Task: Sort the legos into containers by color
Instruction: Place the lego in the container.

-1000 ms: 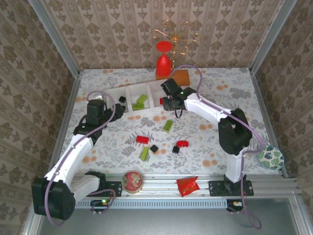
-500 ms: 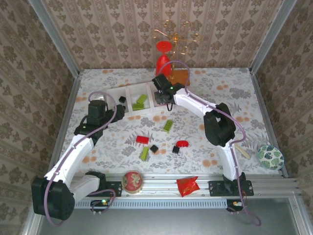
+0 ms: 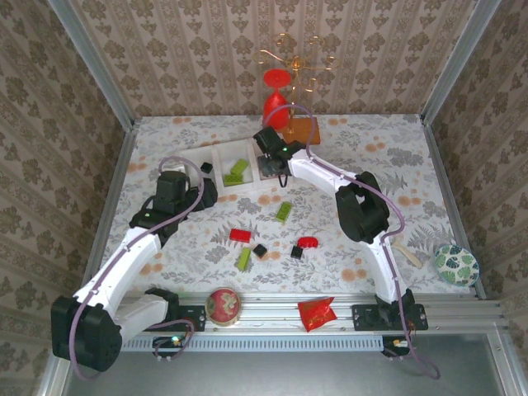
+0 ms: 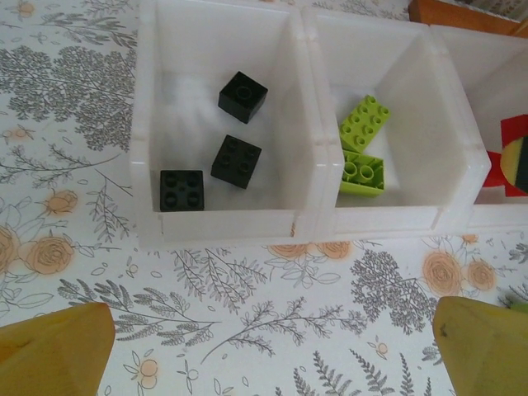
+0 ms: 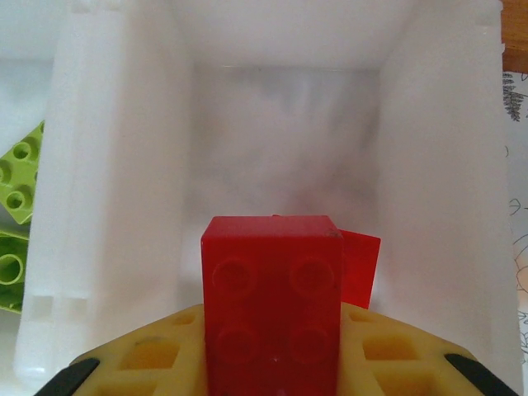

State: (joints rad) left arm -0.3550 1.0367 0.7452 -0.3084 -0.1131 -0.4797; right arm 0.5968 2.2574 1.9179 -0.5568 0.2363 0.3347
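Observation:
The white three-compartment tray (image 3: pixel 221 188) lies at the far left of the table. In the left wrist view its left compartment holds three black bricks (image 4: pixel 236 160), the middle one two lime bricks (image 4: pixel 361 153), and the right one a red brick (image 4: pixel 510 136). My right gripper (image 3: pixel 270 162) hangs over the right compartment, shut on a red brick (image 5: pixel 272 297); a second red piece (image 5: pixel 361 268) sits behind it. My left gripper (image 4: pixel 272 363) stands open just in front of the tray, nothing between its yellow fingers (image 4: pixel 54 351). Loose bricks lie mid-table: lime (image 3: pixel 284 212), red (image 3: pixel 240 235), lime (image 3: pixel 244 259), black (image 3: pixel 260 250), black (image 3: pixel 296 252), red arched (image 3: pixel 308 242).
A round red tin (image 3: pixel 223 304) and a crinkled red packet (image 3: pixel 316 313) sit on the near rail. A red goblet (image 3: pixel 275 99) and an orange block (image 3: pixel 303 129) stand behind the tray. A patterned disc (image 3: pixel 456 265) lies at the right edge.
My right gripper has swung left along the tray with the red brick and now sits over the right compartment. My left gripper has drifted slightly right and nearer.

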